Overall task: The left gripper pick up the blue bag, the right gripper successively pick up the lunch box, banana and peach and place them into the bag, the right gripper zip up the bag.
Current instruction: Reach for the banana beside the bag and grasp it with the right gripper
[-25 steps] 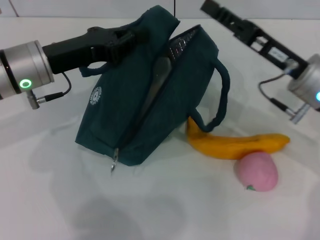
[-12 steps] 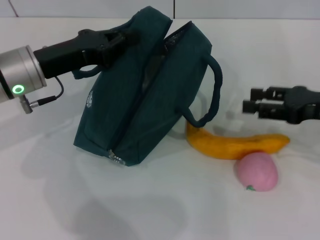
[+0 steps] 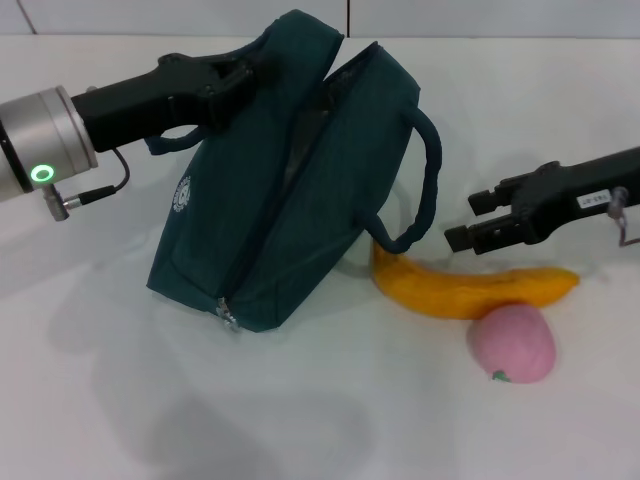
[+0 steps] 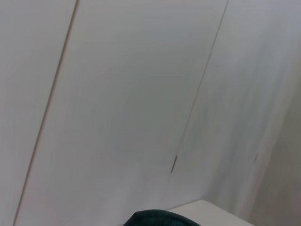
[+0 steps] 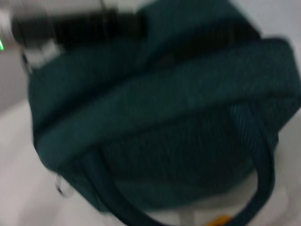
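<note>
Two risks I am watching: the left claw (image 3: 243, 72), gripping the blue bag (image 3: 290, 190) at upper centre, is tilting it, and the right claw (image 3: 468, 219), fingers apart mid-right above the banana (image 3: 470, 288), may snag the handle (image 3: 425, 180).

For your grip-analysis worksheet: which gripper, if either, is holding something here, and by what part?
The left gripper holds the blue bag by its upper edge, beside the open zip. The right gripper is open and empty, above the banana.
</note>
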### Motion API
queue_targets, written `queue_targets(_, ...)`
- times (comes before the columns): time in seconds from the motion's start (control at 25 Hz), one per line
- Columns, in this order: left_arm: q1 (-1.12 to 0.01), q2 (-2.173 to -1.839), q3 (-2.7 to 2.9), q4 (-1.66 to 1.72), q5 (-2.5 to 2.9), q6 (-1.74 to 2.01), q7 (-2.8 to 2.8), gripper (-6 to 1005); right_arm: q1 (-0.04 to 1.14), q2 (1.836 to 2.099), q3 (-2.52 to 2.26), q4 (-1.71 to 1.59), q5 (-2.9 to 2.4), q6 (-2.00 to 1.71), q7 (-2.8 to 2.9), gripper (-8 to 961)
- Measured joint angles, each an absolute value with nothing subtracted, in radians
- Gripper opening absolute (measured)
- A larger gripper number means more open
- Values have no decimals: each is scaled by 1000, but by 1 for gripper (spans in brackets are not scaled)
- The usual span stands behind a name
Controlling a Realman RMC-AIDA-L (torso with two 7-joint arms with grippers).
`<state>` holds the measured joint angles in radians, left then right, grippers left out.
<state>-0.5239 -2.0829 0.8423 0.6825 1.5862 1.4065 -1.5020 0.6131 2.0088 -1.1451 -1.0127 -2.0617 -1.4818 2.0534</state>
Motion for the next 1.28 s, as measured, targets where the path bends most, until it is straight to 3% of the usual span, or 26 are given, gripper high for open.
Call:
queue_targets(0.48, -525, -2083, 842, 683, 1586, 1387, -1500, 44, 834, 2014, -1425, -1013, -2287, -1487, 2282, 728)
queue_targets(1.28, -530, -2083, 844, 683, 1585, 1368, -1499, 44, 882, 2028, -1593, -941, -2316, -1388, 2323, 716)
